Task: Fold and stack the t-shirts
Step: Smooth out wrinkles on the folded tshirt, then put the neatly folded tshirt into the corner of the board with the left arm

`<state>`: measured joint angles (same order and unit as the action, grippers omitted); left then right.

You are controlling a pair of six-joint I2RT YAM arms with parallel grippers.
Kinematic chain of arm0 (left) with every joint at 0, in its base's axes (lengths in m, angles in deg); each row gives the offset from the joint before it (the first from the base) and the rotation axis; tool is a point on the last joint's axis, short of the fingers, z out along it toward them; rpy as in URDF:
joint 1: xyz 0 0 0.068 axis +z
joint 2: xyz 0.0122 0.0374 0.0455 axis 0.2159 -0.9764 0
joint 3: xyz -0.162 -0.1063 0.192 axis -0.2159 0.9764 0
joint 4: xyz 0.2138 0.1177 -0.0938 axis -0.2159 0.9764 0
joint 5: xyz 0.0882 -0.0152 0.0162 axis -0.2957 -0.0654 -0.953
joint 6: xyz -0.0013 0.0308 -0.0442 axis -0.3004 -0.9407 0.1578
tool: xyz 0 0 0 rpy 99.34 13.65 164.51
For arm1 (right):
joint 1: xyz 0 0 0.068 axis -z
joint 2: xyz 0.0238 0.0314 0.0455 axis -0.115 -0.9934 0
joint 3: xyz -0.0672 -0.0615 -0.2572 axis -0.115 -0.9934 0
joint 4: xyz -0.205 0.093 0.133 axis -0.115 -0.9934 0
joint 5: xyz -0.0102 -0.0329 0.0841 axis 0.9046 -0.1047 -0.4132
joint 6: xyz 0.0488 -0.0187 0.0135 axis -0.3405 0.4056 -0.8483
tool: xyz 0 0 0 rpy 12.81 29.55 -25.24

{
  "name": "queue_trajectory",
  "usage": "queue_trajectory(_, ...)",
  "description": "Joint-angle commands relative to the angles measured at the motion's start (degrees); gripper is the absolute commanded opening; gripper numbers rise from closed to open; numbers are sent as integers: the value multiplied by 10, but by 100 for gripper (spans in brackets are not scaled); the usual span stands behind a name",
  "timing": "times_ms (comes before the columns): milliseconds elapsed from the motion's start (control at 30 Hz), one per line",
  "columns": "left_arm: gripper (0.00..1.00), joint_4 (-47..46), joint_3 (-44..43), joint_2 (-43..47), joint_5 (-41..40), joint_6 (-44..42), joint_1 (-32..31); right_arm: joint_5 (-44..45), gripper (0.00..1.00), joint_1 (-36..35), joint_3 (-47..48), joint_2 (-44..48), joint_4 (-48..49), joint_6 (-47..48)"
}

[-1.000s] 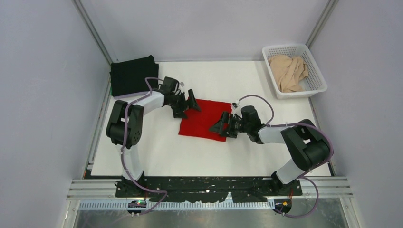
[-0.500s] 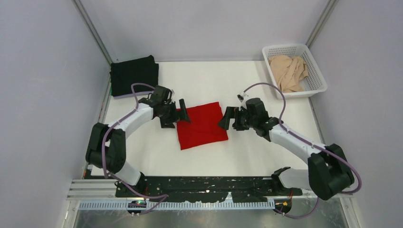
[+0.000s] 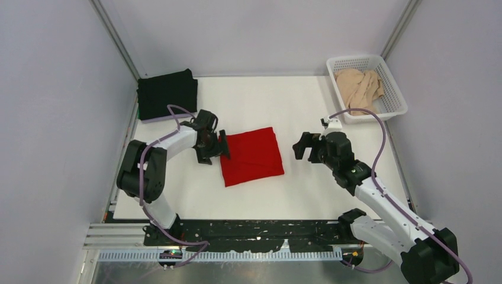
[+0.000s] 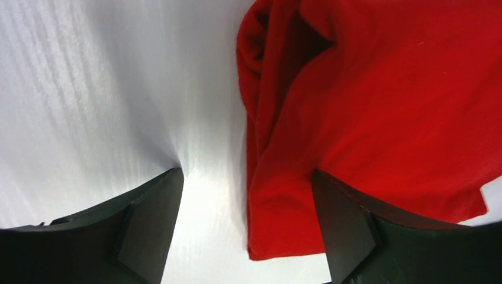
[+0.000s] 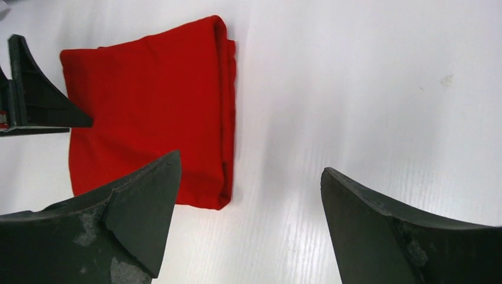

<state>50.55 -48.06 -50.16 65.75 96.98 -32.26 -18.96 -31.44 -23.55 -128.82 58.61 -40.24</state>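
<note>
A folded bright red t-shirt (image 3: 251,155) lies flat mid-table; it also shows in the left wrist view (image 4: 379,106) and the right wrist view (image 5: 148,118). My left gripper (image 3: 221,145) is open at the shirt's left edge, its jaws straddling that edge (image 4: 248,195). My right gripper (image 3: 303,147) is open and empty, to the right of the shirt and apart from it (image 5: 248,195). A folded black t-shirt (image 3: 167,93) lies at the back left. A crumpled beige t-shirt (image 3: 360,89) sits in the basket. A lavender shirt's edge shows under the black t-shirt.
A white plastic lattice basket (image 3: 395,97) stands at the back right corner. The white table (image 3: 266,195) is bounded by grey walls on three sides and a metal rail at the near edge.
The red shirt was turned and laid flat. My right gripper has drawn back to the right. My left gripper has settled at the shirt's left edge.
</note>
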Motion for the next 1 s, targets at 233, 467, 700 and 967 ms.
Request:
queue_trajectory(233, 40, 14, -76, -99, -54, 62, -66, 60, 95, 8, -40, 53, -8, 29)
queue_trajectory(467, 0, 155, -214, -166, -196, 52, -96, 74, 96, 9, -59, 77, 18, 40)
queue_trajectory(700, 0, 272, -389, -213, -404, -18, -96, 80, 95, 9, -63, 79, 23, 50)
queue_trajectory(967, 0, 288, -547, -277, -550, -176, -78, 121, 95, 9, -62, 85, 12, 57)
